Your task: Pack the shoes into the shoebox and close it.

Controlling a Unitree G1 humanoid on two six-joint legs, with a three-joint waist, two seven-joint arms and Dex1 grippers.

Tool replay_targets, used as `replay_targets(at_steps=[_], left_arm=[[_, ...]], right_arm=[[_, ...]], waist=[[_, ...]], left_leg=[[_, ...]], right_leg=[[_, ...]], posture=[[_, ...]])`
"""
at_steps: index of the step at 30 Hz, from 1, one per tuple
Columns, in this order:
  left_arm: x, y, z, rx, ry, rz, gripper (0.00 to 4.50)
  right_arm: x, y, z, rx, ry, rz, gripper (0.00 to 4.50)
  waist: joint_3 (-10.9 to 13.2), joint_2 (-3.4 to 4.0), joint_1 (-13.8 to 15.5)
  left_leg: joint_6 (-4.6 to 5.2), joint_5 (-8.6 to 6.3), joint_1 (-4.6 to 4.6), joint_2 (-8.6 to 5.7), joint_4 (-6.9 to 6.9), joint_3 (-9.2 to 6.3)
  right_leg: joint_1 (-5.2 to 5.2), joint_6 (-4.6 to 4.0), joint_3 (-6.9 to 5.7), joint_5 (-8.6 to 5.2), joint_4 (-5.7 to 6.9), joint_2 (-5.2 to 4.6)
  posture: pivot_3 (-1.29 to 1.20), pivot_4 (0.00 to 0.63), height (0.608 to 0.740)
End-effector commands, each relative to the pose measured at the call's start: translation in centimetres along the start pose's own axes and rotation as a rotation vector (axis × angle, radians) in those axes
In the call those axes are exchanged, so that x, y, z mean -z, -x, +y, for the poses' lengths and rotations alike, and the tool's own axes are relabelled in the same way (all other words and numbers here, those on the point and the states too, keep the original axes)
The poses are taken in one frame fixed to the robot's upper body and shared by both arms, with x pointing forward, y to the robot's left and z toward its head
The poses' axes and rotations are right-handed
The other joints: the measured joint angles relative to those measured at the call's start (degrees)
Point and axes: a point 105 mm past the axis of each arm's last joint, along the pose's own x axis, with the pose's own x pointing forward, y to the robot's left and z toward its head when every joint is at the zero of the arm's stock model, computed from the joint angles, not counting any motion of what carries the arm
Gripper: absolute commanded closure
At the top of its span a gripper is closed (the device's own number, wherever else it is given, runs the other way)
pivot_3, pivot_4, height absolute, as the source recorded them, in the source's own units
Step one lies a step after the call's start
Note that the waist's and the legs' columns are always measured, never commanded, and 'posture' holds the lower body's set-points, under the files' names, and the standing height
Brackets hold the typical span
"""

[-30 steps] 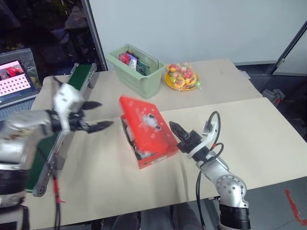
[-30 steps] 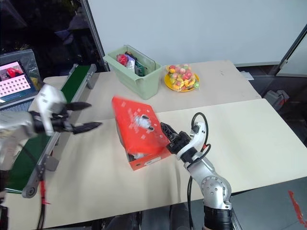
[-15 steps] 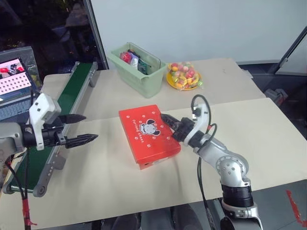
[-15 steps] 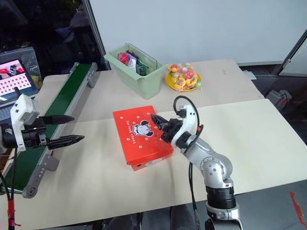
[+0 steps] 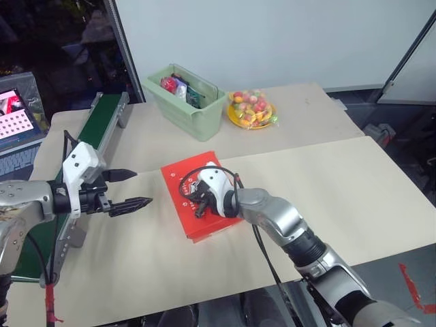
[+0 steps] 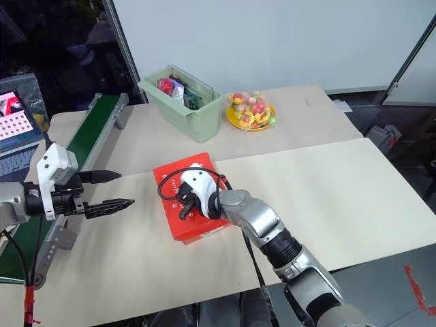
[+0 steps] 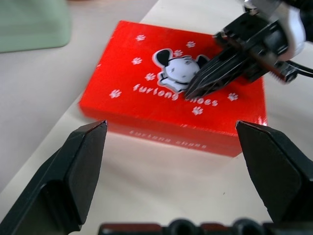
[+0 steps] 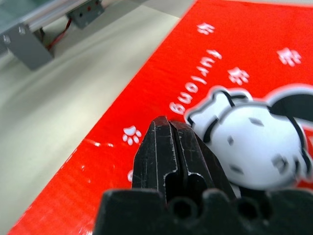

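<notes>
While the shoebox lies flat near the middle of the beige counter with its lid down, the right pincer rests its tips on that lid, just beside the white cartoon dog printed there. Its two black fingers are pressed together and hold nothing. From the head camera the right arm reaches in from about five o'clock, and the pincer sits over the centre of the red lid.

At roughly nine o'clock from the box, the left pincer hovers above the counter, well apart from the box, its two black fingers spread wide and pointing toward it. Nothing lies between them.

No part of the shoes can be seen with the lid closed.

Behind the left arm, a green conveyor belt runs along the counter's edge toward eleven o'clock. At about twelve o'clock from the box stands a pale green bin with mixed items inside, and just beside it, toward one o'clock, a yellow plate carries a bag of colourful sweets. A laptop screen glows at ten o'clock.
</notes>
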Motion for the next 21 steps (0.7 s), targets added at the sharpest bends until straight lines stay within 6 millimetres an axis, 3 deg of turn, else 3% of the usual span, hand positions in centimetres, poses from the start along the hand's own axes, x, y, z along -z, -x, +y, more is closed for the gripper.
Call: replay_targets(at_steps=[1,2,7,13,17,21], left_arm=[[-1.1,0.0,-0.3,0.0,-0.057,-0.023,0.0],[-1.0,0.0,-0.4,0.002,-0.057,-0.022,0.0],[-0.8,-0.3,-0.8,0.009,-0.055,-0.021,0.0],[-0.8,-0.8,-0.9,0.004,-0.049,-0.041,0.0],[-0.3,-0.9,0.3,-0.094,-0.035,-0.075,0.0],[0.2,-0.1,4.1,-0.421,0.005,-0.194,0.0]], right_arm=[[4.5,-0.3,-0.6,0.024,-0.057,0.154,4.48],[4.0,-0.1,-0.7,0.026,-0.077,0.133,4.48],[0.0,2.0,-2.6,0.071,-0.241,-0.061,4.48],[-3.7,6.8,-6.6,0.153,-0.502,-0.354,4.48],[-3.1,10.2,-8.3,0.225,-0.586,-0.47,4.48],[-1.0,14.1,-9.5,0.375,-0.595,-0.522,4.48]], waist=[[-0.01,0.03,0.15],[-0.02,0.01,0.23],[-0.01,0.01,0.59],[0.02,0.01,1.45],[0.04,0.05,1.66],[0.08,0.11,1.79]], left_leg=[[0.04,-0.06,0.22,0.06,0.0,0.05],[0.0,-0.15,0.48,0.15,0.0,0.11],[-0.01,-0.15,0.44,0.25,0.01,0.1],[-0.06,-0.18,0.04,0.19,0.03,0.04],[-0.02,-0.31,-0.02,0.24,0.01,0.06],[-0.02,-0.4,-0.1,0.27,-0.02,0.07]], right_leg=[[0.3,0.02,-0.02,-0.02,-0.06,0.09],[0.53,0.39,-0.06,-0.27,-0.11,0.18],[0.48,0.29,-0.05,-0.21,-0.08,0.27],[0.16,-0.1,-0.04,0.03,-0.15,0.23],[0.04,-0.1,-0.05,0.02,-0.18,0.26],[0.06,-0.1,-0.05,0.0,-0.46,0.25]], posture=[[0.0,0.15,0.74],[0.0,0.15,0.74],[0.0,0.15,0.74],[0.0,0.15,0.74],[0.0,0.15,0.74],[0.0,0.15,0.74]])
